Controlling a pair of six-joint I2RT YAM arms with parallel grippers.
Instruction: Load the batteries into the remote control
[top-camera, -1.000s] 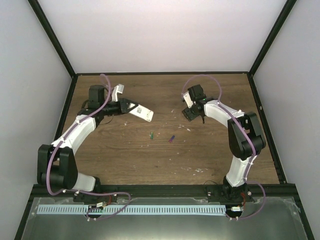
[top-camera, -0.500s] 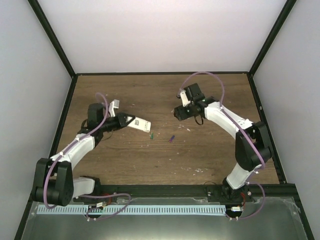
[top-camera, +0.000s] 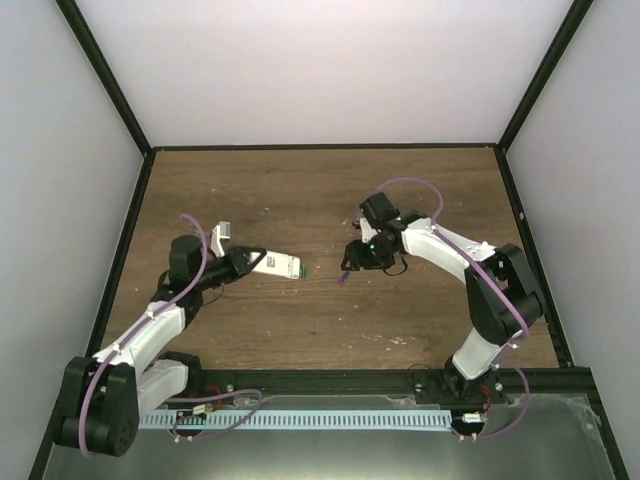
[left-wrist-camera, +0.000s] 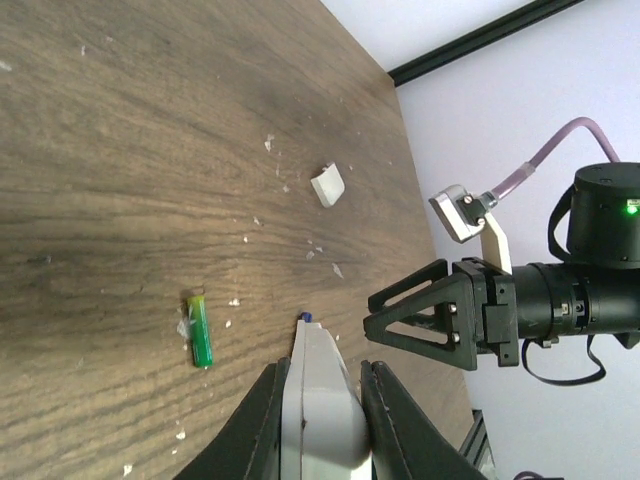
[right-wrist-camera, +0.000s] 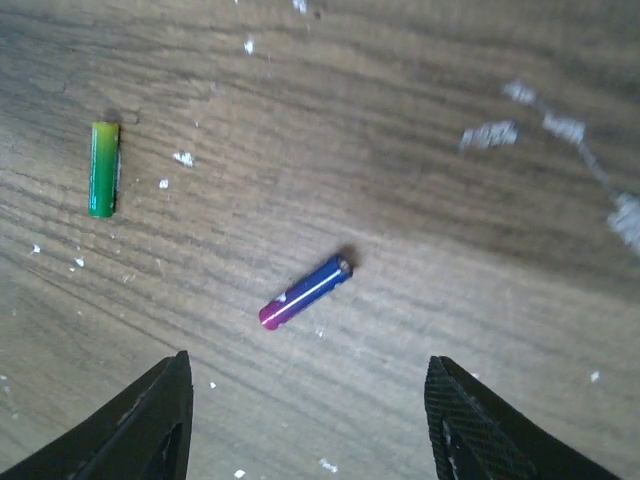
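1. Table (top-camera: 300, 190): brown wood-grain surface, flecked with pale marks. Both jaws work above its middle.
2. Left gripper (left-wrist-camera: 325, 375): jaws closed on the remote control (top-camera: 278, 265). One finger presses each long side of the white bar, which projects forward past the fingertips.
3. Right gripper (right-wrist-camera: 307, 360): jaws stand partly apart and hold nothing. It is lowered close to the table, facing the left gripper's jaws across a gap.
4. Small white squarish piece (left-wrist-camera: 328, 185): lies flat on the table, well ahead of the left gripper's jaws and off to one side of the right gripper's.
5. Green battery (right-wrist-camera: 103, 168): lies flat on the table just ahead of the remote control's free end, slightly to one side. It is outside the right gripper's jaw gap, beyond one finger.
6. Purple battery (right-wrist-camera: 304, 292): lies flat on the table, at a slant, just ahead of the right gripper's fingertips and centred between them. Neither finger touches it.
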